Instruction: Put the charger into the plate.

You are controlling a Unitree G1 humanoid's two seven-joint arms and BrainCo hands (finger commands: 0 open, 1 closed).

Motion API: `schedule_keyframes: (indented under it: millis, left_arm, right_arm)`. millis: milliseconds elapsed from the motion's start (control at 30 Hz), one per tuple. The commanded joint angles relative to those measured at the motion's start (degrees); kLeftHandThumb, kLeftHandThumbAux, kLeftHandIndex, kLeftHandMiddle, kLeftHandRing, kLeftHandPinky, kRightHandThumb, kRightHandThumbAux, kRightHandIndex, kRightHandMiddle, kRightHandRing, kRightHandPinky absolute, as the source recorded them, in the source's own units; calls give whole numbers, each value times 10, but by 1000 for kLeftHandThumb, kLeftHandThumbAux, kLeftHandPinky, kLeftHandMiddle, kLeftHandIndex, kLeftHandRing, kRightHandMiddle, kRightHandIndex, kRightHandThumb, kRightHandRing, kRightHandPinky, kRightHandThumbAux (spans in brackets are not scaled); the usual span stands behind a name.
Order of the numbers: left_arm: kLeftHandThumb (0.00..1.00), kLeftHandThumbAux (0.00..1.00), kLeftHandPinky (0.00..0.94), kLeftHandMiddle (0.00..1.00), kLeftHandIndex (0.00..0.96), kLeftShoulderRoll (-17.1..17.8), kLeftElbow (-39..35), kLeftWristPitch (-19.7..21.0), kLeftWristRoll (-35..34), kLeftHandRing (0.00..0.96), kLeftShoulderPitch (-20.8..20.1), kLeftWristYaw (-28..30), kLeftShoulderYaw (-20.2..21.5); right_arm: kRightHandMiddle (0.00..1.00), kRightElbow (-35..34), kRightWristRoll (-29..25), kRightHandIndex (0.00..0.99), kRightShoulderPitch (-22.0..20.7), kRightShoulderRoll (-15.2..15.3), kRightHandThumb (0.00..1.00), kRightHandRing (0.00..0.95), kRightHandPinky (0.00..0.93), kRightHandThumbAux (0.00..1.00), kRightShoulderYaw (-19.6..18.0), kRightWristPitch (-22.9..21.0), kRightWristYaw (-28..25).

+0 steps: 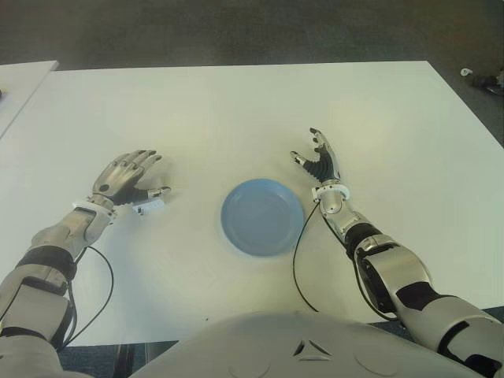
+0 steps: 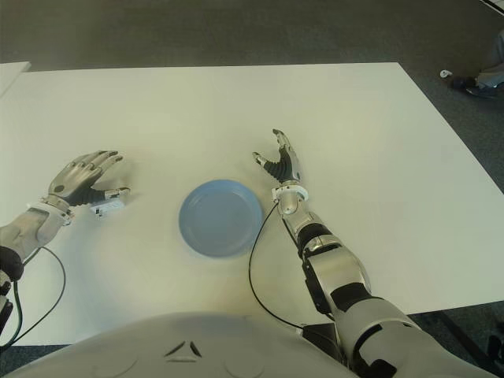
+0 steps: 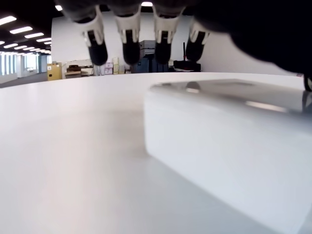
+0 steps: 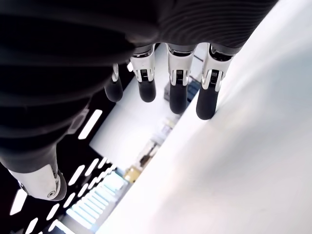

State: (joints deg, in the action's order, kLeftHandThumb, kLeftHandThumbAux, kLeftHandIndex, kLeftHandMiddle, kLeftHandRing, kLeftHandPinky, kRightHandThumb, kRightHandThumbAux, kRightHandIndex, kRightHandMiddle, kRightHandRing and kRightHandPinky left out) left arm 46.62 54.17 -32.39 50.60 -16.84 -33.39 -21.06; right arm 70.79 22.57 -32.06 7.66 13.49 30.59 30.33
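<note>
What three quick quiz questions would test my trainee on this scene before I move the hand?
1. True or false: the charger already lies in the blue plate.
2. Which hand is beside the charger? A) left hand B) right hand
3. Fill in: the plate sits on the white ___ between the two hands.

Key: 1 false, it lies on the table by the left hand's thumb; 2 A; 3 table.

Even overhead light, soft shadows on the table (image 1: 236,110); wrist views perhaps blurred.
</note>
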Motion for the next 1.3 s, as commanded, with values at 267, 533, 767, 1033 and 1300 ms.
schedule_keyframes:
  millis: [267, 533, 767, 1033, 1300]
  left_arm:
    - [284, 134, 0, 0, 0, -8, 28, -2, 0, 0, -14, -17, -31]
    - [276, 137, 0, 0, 0, -5, 29, -3, -1, 0, -12, -26, -39]
    - [276, 141, 0, 0, 0, 19, 1, -18, -9, 0, 11, -32, -31]
    - [288, 146, 0, 0, 0, 52, -55, -32, -24, 0, 40, -11, -16]
    - [302, 148, 0, 0, 0, 84, -103, -51, -41, 0, 69, 8, -1]
  right_arm:
    - [0, 27, 0, 0, 51, -14, 128, 120, 245, 565, -3, -20, -9]
    - [0, 27, 3, 0, 51, -13, 123, 122, 242, 562, -4, -19, -9]
    - [0, 27, 5, 0, 51, -13, 116, 123, 249, 558, -4, -19, -6]
    - [0, 27, 6, 0, 51, -12, 114, 127, 250, 552, -4, -16, -8]
    - [0, 27, 4, 0, 52, -11, 113, 126, 247, 546, -5, -15, -15]
